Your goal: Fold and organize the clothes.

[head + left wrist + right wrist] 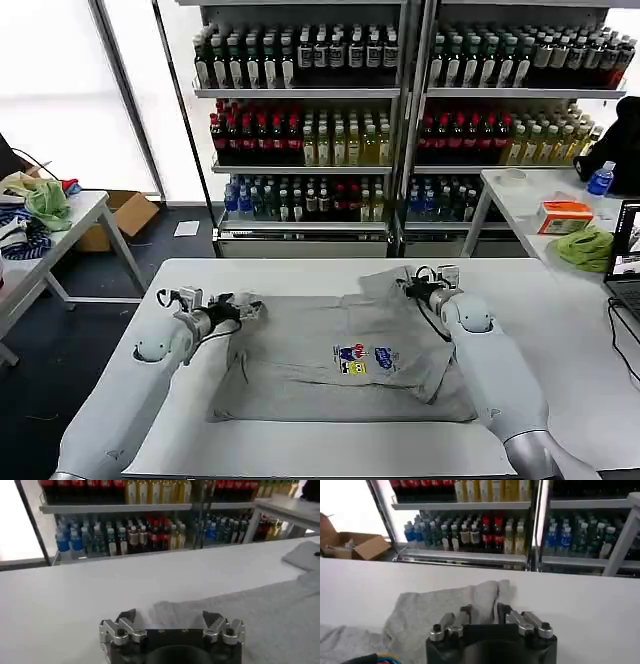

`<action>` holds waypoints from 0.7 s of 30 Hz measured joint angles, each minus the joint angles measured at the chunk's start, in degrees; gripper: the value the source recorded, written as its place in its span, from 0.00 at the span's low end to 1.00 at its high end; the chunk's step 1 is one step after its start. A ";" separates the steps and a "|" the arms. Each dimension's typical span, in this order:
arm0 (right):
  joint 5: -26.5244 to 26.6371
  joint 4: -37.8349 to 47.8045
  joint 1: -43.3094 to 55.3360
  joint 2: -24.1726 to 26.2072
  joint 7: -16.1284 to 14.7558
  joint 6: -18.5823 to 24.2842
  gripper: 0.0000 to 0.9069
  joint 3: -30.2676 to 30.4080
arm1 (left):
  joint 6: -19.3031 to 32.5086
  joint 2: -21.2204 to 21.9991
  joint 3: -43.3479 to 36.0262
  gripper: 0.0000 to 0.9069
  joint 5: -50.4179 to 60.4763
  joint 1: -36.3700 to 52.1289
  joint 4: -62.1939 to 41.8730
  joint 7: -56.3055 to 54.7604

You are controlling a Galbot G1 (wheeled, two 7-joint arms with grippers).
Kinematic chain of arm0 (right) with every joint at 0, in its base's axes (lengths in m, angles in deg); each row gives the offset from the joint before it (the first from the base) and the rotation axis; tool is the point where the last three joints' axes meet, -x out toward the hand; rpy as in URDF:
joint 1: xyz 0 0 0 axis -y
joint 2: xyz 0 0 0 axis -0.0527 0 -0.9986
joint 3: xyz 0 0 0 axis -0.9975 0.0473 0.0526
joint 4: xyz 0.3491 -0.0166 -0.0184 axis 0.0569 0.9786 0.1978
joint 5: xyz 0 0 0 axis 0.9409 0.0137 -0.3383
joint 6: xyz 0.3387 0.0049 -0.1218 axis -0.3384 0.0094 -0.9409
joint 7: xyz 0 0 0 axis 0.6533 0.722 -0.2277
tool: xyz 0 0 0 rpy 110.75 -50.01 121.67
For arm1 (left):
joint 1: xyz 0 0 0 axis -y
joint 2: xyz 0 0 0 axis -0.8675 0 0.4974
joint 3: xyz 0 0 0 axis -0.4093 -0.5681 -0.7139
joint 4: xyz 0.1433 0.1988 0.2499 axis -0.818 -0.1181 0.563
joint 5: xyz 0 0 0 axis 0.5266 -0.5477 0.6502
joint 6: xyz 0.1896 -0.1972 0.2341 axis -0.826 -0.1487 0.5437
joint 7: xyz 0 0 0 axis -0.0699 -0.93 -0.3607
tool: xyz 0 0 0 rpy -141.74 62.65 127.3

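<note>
One light grey T-shirt (330,375) in play, lying rumpled across the middle of the white table (560,330). Over on the left, left gripper (240,308) (170,616) low at the shirt's left edge, jaws spread wide with nothing between them, poised by the look of it to take that hem. Across the middle, chest print (362,360) facing up amid loose creases. On to the right: right gripper (425,283) (485,609) at the shirt's far right corner, jaws drawn nearly together on a raised fold of the sleeve (385,285). Pinched there, most likely, to carry that side inward over the body. Early in the fold, judging by the untidy outline.
</note>
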 measured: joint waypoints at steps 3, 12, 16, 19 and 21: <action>-0.03 0.15 0.10 0.02 -0.11 0.00 0.00 0.23 | 0.01 0.33 -0.32 0.14 -0.22 0.04 -0.06 -0.02; 0.04 0.23 0.04 0.26 -0.22 0.20 0.00 0.53 | -0.37 1.02 -1.06 0.02 -1.52 0.39 -0.29 -0.48; 0.12 0.25 0.02 0.28 -0.25 0.47 0.00 0.55 | -0.37 1.19 -1.39 0.02 -2.12 0.48 -0.53 -0.77; 0.28 0.12 0.09 0.44 -0.27 0.59 0.00 0.70 | -0.26 1.49 -1.47 0.02 -2.96 0.72 -0.98 -1.45; 0.41 -0.01 0.13 0.48 -0.28 0.58 0.00 0.72 | -0.01 1.49 -1.58 0.02 -3.50 0.89 -1.16 -1.99</action>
